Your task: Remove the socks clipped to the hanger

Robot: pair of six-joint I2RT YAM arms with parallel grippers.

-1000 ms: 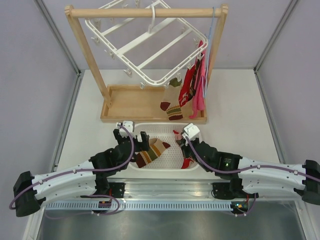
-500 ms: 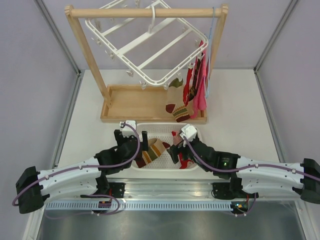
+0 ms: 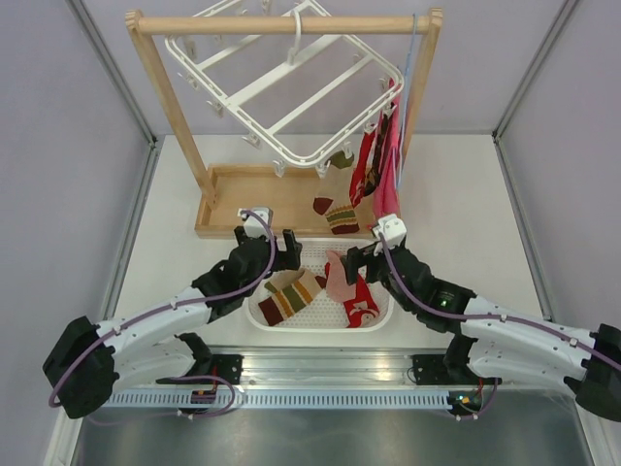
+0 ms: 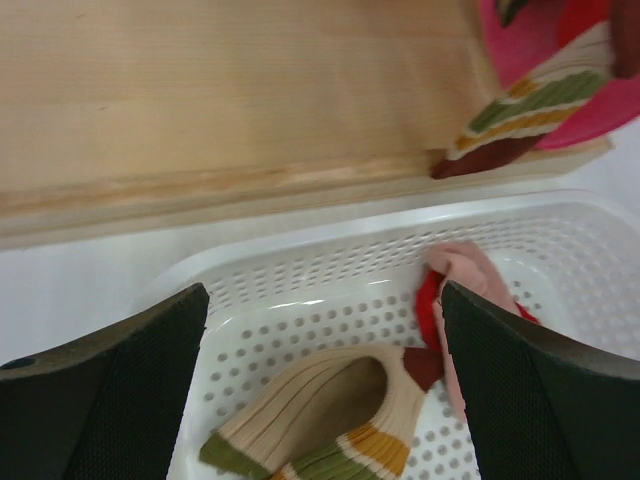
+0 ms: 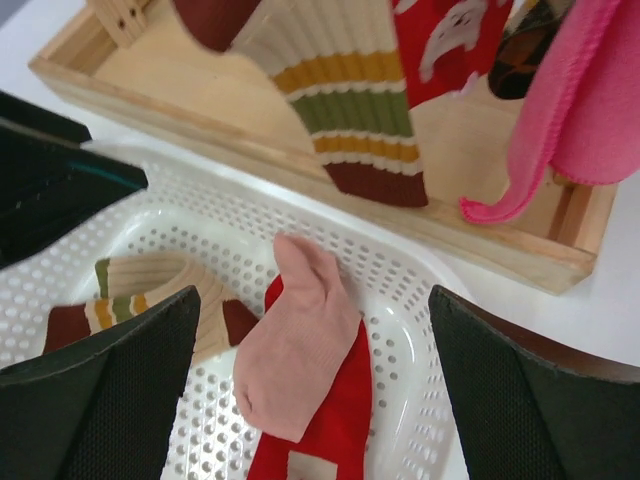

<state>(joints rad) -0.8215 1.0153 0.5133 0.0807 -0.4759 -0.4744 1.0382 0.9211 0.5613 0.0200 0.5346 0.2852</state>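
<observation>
The white hanger (image 3: pixel 291 83) hangs tilted from the wooden rack (image 3: pixel 281 24). At its lower right corner a striped sock (image 3: pixel 340 216) (image 5: pixel 340 110) and a red sock with white marks (image 3: pixel 365 165) (image 5: pixel 450 50) stay clipped. In the white basket (image 3: pixel 320 321) lie a striped sock (image 3: pixel 289 296) (image 4: pixel 340 420), a pale pink sock (image 3: pixel 340 277) (image 5: pixel 300 350) and a red sock (image 3: pixel 362 303) (image 5: pixel 330 430). My left gripper (image 3: pixel 273 245) (image 4: pixel 322 340) is open over the basket's far left. My right gripper (image 3: pixel 361 262) (image 5: pixel 312 330) is open above the pink sock, holding nothing.
A large pink cloth (image 3: pixel 388 184) (image 5: pixel 570 120) and a thin light-blue wire hanger (image 3: pixel 408 78) hang at the rack's right post. The rack's wooden base tray (image 3: pixel 262 199) (image 4: pixel 220 90) lies just beyond the basket.
My right gripper has opened and left the pink and red socks in the basket. Both grippers have moved to the basket's far edge, toward the rack.
</observation>
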